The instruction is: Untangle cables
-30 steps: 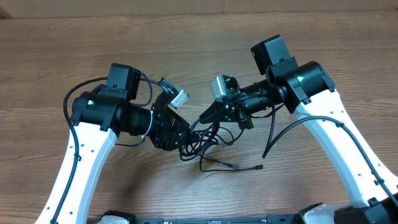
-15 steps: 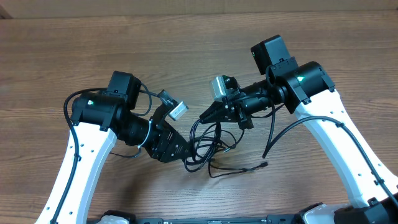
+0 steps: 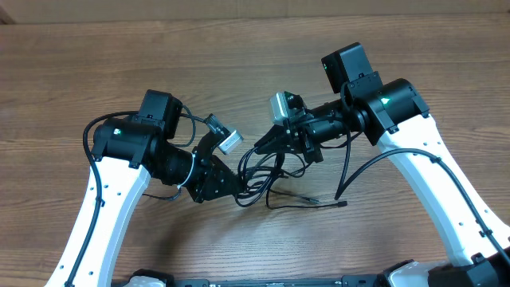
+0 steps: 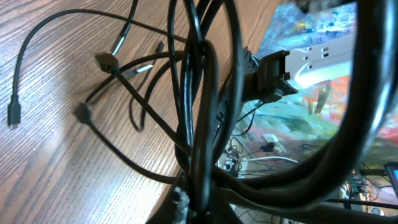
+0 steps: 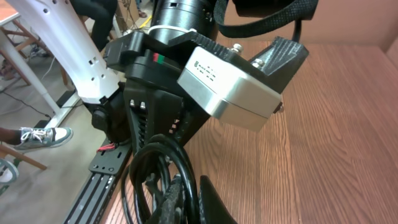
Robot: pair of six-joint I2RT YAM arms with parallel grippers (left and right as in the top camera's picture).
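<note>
The cables (image 3: 267,171) are a knot of thin black loops held above the wooden table between my two grippers. My left gripper (image 3: 236,191) is shut on strands at the knot's left side. My right gripper (image 3: 259,147) is shut on strands at its upper edge. One loose end runs right to a small plug (image 3: 343,204). In the left wrist view the cables (image 4: 199,93) rise taut from the left gripper (image 4: 199,208), with slack loops and plugs hanging above the wood. In the right wrist view cable loops (image 5: 146,168) pass between the fingers of the right gripper (image 5: 202,199).
The two wrists sit close together, the left wrist's silver camera (image 5: 230,81) right in front of my right gripper. A thicker black arm cable (image 3: 358,171) hangs beside the right arm. A black rail (image 3: 279,282) runs along the table's front edge.
My left gripper moved toward the front of the table and closed on the cables. The knot and its loose plug end shifted slightly. The right gripper stayed shut and in place.
</note>
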